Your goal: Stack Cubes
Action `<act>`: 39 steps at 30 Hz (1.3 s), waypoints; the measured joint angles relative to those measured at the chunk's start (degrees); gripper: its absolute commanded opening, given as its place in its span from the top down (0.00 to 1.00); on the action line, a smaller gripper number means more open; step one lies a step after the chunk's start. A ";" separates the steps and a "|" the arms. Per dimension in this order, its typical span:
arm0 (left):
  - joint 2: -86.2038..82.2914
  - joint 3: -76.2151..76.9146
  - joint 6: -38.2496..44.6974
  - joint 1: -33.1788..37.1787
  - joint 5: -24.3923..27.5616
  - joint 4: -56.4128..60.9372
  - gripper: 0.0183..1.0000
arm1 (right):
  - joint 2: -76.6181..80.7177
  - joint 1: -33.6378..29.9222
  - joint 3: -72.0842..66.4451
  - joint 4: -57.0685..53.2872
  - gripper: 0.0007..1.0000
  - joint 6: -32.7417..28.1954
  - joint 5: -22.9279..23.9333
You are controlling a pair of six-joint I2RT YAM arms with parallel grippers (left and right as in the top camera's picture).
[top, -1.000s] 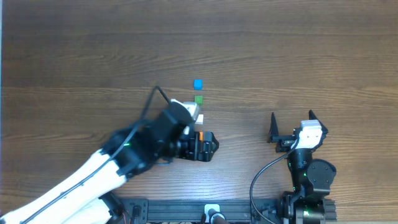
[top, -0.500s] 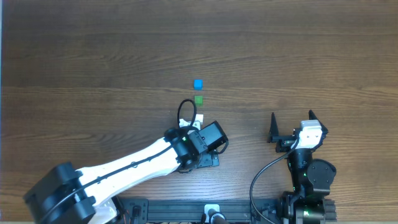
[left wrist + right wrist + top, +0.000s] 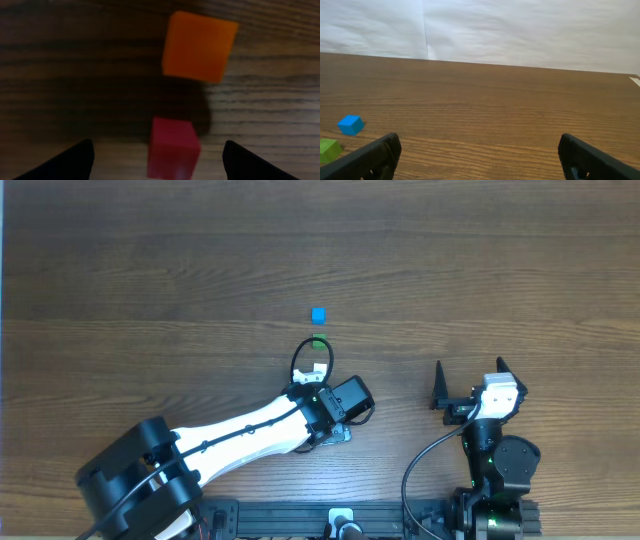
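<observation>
A red cube [image 3: 172, 148] rests on the wooden table between the spread fingers of my left gripper [image 3: 160, 167], which is open and hangs low over it. An orange cube [image 3: 200, 46] lies just past the red one, a dark shadow between them. In the top view the left gripper [image 3: 337, 420] points down near the table's middle, its wrist covering those two cubes. A green cube [image 3: 318, 342] sits just beyond it, partly behind a cable, and a blue cube [image 3: 318, 315] lies farther on. My right gripper [image 3: 468, 380] stands open at the right, holding nothing.
The right wrist view shows the blue cube [image 3: 350, 124] and the green cube [image 3: 329, 149] far off to one side of the right gripper [image 3: 480, 167], with bare wood [image 3: 510, 115] ahead and a white wall behind the table's far edge.
My left arm's wrist has swung round and come down low over the red and orange cubes. The right arm has not moved.
</observation>
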 measured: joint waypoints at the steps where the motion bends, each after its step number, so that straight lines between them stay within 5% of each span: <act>1: 0.09 0.00 0.39 0.00 -0.11 0.79 0.19 | 0.00 0.00 0.00 0.00 0.01 0.02 0.00; 14: 1.86 0.00 4.31 -1.14 -0.26 2.25 0.31 | 0.00 0.00 0.00 0.00 0.01 0.02 0.00; 39: 1.92 0.07 5.35 -1.22 -0.24 2.21 0.90 | 0.00 0.00 0.00 0.00 0.01 0.02 0.00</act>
